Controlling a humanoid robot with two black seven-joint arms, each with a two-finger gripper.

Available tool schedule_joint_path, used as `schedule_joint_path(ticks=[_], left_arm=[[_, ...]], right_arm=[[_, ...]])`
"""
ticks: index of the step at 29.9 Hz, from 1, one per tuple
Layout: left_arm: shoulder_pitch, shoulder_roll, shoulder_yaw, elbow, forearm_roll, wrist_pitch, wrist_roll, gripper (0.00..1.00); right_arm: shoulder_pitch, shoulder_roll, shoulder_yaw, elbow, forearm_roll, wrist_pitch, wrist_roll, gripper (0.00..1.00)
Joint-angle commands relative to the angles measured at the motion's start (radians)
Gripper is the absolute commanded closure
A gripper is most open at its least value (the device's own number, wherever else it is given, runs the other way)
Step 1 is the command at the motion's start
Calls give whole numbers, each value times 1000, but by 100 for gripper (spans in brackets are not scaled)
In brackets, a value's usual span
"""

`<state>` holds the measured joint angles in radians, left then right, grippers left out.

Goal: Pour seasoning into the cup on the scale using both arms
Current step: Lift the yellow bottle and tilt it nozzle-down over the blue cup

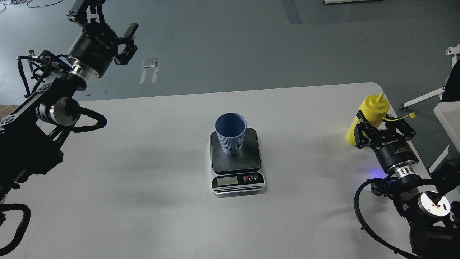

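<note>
Here, a pale blue ribbed cup point(230, 133) is seen standing upright on the dark platform of a small digital kitchen scale point(237, 162), which is placed near the middle of the white table point(151, 172). The scale's silver front, with its display and small buttons, is turned toward the near edge of the table.

A tall yellow squeeze bottle point(369, 114) is found upright close to the far right corner of the table, well apart from the scale. Its conical nozzle is pointed upward, and its small tethered cap point(404, 116) is seen hanging out toward the right edge.

The right tool point(381, 126) is positioned at the bottle's upper body, with its fingers partly closed, one on each side of the bottle. Whether the fingers are touching the plastic cannot be told, and the bottle is not seen lifted or tilted.

The left tool point(109, 27) is held high beyond the far left corner of the table, over the grey floor, with its fingers spread wide and nothing held between them. It is kept well apart from the cup and the scale.
</note>
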<state>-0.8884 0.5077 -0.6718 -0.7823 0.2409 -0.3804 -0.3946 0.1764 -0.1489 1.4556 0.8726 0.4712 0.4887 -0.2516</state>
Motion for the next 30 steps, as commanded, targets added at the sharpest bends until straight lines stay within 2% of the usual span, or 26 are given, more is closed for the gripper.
schedule_joint_path(ticks=[1, 5, 10, 11, 19, 21, 25, 30], left_arm=[[-1, 0, -2, 0, 0, 0, -1, 3], [-1, 0, -2, 0, 0, 0, -1, 3], [-1, -1, -2, 0, 0, 0, -1, 3], [-1, -1, -2, 0, 0, 0, -1, 3], [-3, -28, -2, -2, 0, 2, 0, 2], [-3, -28, -2, -2, 0, 2, -1, 3], [-4, -28, -2, -2, 0, 2, -1, 3], [-4, -28, -2, 0, 0, 2, -1, 2]], right_arm=[[11, -7, 0, 16, -35, -1, -2, 49], [20, -20, 2, 46, -138, -24, -2, 49], [98, -109, 2, 143, -504, -47, -5, 49], [98, -109, 2, 143, -505, -47, -5, 49], [250, -136, 0, 246, -988, -48, -80, 48], [314, -136, 0, 252, -1197, -36, -98, 48], [382, -127, -1, 269, -1397, -32, -103, 47], [474, -115, -109, 354, -1597, -35, -103, 47]])
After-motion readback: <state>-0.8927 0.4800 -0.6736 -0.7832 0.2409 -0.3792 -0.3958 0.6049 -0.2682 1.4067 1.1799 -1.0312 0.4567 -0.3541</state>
